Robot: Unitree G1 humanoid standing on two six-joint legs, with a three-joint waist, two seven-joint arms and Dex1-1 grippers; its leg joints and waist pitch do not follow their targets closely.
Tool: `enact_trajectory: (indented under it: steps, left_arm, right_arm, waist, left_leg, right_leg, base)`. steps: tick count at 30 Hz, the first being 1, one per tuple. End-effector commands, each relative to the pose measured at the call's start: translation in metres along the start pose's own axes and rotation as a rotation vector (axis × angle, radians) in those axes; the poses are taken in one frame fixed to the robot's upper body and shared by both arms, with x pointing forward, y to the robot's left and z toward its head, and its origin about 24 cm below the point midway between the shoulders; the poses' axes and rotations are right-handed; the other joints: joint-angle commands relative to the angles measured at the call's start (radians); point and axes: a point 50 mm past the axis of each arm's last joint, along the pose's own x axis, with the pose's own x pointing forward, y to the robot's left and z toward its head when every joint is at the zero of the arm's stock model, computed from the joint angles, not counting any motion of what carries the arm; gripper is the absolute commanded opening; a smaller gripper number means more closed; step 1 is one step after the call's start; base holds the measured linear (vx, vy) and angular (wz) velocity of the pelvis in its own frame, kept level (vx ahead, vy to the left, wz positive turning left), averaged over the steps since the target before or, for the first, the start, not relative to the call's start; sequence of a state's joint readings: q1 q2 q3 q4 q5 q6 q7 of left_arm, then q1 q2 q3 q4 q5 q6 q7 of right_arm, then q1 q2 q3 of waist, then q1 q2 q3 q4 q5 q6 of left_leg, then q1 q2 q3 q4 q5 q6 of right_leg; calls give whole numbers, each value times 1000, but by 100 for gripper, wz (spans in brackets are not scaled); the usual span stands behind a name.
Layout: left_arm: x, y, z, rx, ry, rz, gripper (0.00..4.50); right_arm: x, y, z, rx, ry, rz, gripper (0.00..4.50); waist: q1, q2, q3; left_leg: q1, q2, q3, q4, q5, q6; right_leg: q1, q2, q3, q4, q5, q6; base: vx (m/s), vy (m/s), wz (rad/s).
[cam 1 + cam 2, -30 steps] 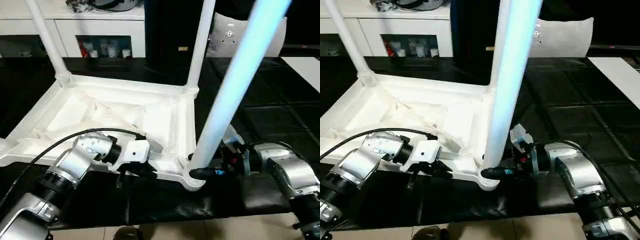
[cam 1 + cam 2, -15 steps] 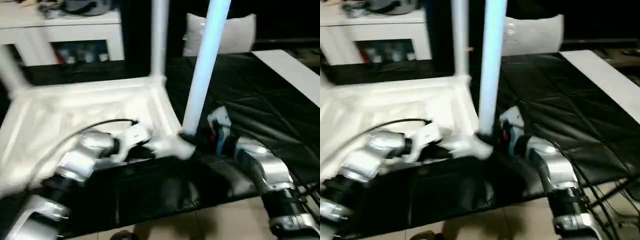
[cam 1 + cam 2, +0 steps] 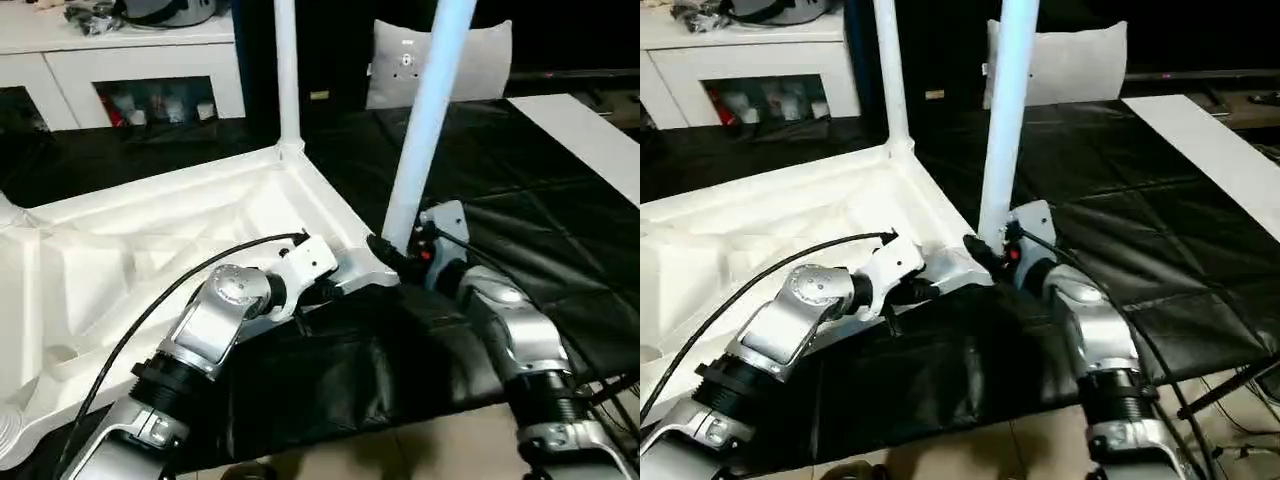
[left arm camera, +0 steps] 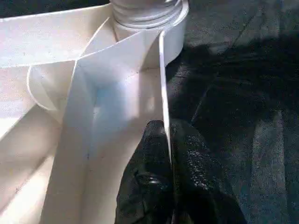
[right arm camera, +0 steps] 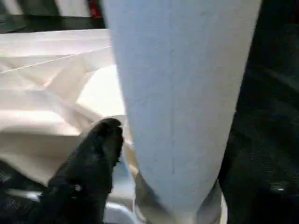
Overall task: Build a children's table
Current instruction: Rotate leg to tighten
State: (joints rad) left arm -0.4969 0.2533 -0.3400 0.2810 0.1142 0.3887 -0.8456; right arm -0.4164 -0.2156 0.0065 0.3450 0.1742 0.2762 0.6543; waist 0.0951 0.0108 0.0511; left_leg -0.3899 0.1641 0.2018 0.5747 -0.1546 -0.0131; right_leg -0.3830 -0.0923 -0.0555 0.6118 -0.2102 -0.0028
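The children's table (image 3: 150, 240) lies upside down at the frame's left. Two legs stand in. The left pincer (image 4: 166, 154) pinches its rim; the right pincer (image 3: 385, 250), fingers apart, straddles the near leg (image 3: 425, 120). More legs remain, I think.

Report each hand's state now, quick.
Left hand: shut on the tabletop's edge wall.
Right hand: around the near leg at its base; grip cannot be told.
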Motion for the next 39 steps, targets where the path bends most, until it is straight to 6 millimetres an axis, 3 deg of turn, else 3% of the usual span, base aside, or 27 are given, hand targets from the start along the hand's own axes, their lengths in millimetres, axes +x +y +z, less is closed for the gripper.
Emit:
enact_trajectory:
  steps: [1,4,6,7,9,13,22,33,39]
  left_arm:
    - [-2,3,10,78,-34,-2,0]
    - [-10,4,1,115,-35,-61,0]
    - [-13,4,-2,140,-30,-98,0]
    - [-16,4,-5,156,-30,-130,0]
    - [-21,3,-9,196,-21,-190,0]
    - [-28,1,-17,265,19,-280,0]
    - [-41,-7,-25,390,71,-506,0]
    - [-43,-4,-27,410,80,-542,0]
    - [-41,-7,-23,297,14,-508,0]
  right_arm:
    - [2,18,-4,-11,4,168,343]
    - [-16,5,-5,-54,35,218,366]
    - [-24,0,-4,-58,52,256,378]
    - [-30,-2,-2,-61,61,292,391]
    - [-40,-5,1,-75,80,372,391]
    - [-51,-3,2,-97,120,501,391]
    - [-58,6,0,-83,208,736,312]
    - [-57,13,-4,-51,214,817,219]
    - [-51,24,-6,-25,158,786,207]
  waist:
    - [6,6,-65]
    - [11,2,-64]
    - [14,5,-63]
    - [18,-1,-62]
    - [25,4,-61]
    - [29,2,-63]
    - [51,-4,-62]
    - [67,-6,-64]
    - [65,-1,-64]
  left_leg:
    - [30,69,-39,-70,-290,-9]
    - [25,66,-36,-67,-264,13]
    - [27,69,-37,-67,-270,15]
    - [28,68,-36,-66,-279,18]
    - [29,74,-37,-68,-284,17]
    - [29,74,-36,-68,-285,16]
    - [34,80,-32,-68,-284,10]
    - [35,80,-34,-69,-301,-14]
    - [35,80,-32,-69,-304,-19]
  right_leg:
    - [29,-64,43,-78,-123,-191]
    - [33,-65,41,-74,-89,-206]
    - [32,-67,41,-76,-112,-209]
    - [34,-68,40,-80,-138,-207]
    - [33,-67,40,-77,-144,-203]
    - [32,-67,38,-72,-133,-216]
    - [25,-73,39,-70,-171,-231]
    - [25,-77,40,-69,-195,-220]
    - [23,-76,40,-64,-183,-230]
  base:
    - [0,0,0]
    - [0,0,0]
    - [0,0,0]
    - [0,0,0]
    - [0,0,0]
    - [0,0,0]
    - [0,0,0]
    - [0,0,0]
    - [0,0,0]
